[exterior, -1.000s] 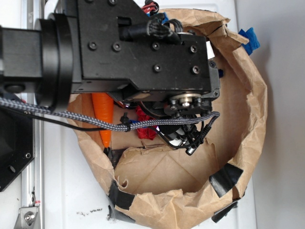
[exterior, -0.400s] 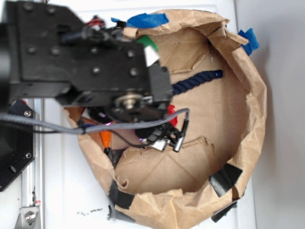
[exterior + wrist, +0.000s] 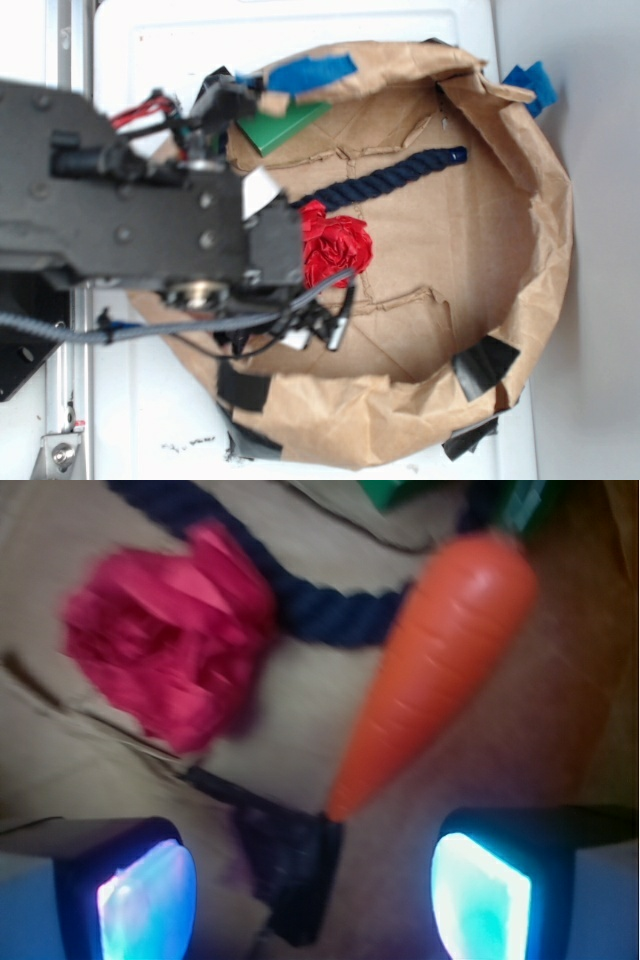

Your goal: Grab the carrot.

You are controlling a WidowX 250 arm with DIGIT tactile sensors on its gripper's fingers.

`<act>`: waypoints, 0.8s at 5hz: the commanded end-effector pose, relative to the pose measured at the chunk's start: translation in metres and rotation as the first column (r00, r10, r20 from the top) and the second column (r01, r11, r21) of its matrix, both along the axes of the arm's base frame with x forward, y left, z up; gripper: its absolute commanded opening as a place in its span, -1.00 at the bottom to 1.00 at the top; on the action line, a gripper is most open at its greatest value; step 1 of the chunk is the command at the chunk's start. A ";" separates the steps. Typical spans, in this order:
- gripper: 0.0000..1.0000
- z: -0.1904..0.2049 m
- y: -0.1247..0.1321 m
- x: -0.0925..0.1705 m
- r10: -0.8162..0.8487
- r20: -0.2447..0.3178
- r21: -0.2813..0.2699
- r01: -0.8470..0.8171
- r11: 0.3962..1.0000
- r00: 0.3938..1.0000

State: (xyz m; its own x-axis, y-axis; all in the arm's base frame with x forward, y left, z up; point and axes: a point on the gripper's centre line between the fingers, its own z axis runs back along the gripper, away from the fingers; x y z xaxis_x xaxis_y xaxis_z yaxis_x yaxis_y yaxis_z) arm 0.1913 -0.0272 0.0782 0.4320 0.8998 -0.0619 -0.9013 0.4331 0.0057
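In the wrist view the orange carrot (image 3: 435, 670) lies on the brown paper, thick end at the upper right, tip pointing down toward the middle. My gripper (image 3: 315, 895) is open, with nothing between its glowing pads (image 3: 150, 905). The carrot's tip sits just above the gap between them, slightly right of centre. In the exterior view the arm covers the left side of the paper-bag nest (image 3: 545, 230), and the carrot is hidden beneath it.
A crumpled red paper flower (image 3: 335, 250) (image 3: 170, 645) lies left of the carrot. A dark blue rope (image 3: 385, 178) (image 3: 335, 615) runs behind both. A green block (image 3: 278, 126) sits at the back. Black tape (image 3: 290, 865) patches the paper below the carrot tip.
The arm has swung left and down toward the nest's left side, uncovering the rope, the flower and the green block. The carrot, seen earlier at the left wall, is now under the arm.
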 end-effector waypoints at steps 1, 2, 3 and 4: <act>1.00 -0.011 0.003 -0.009 -0.065 0.012 0.066 0.065 0.996 0.998; 1.00 -0.020 0.004 -0.004 -0.211 0.001 0.121 0.209 0.970 0.977; 1.00 -0.017 0.003 0.005 -0.272 -0.005 0.125 0.271 0.954 0.962; 1.00 -0.005 0.009 0.014 -0.239 0.004 0.120 0.237 0.964 0.971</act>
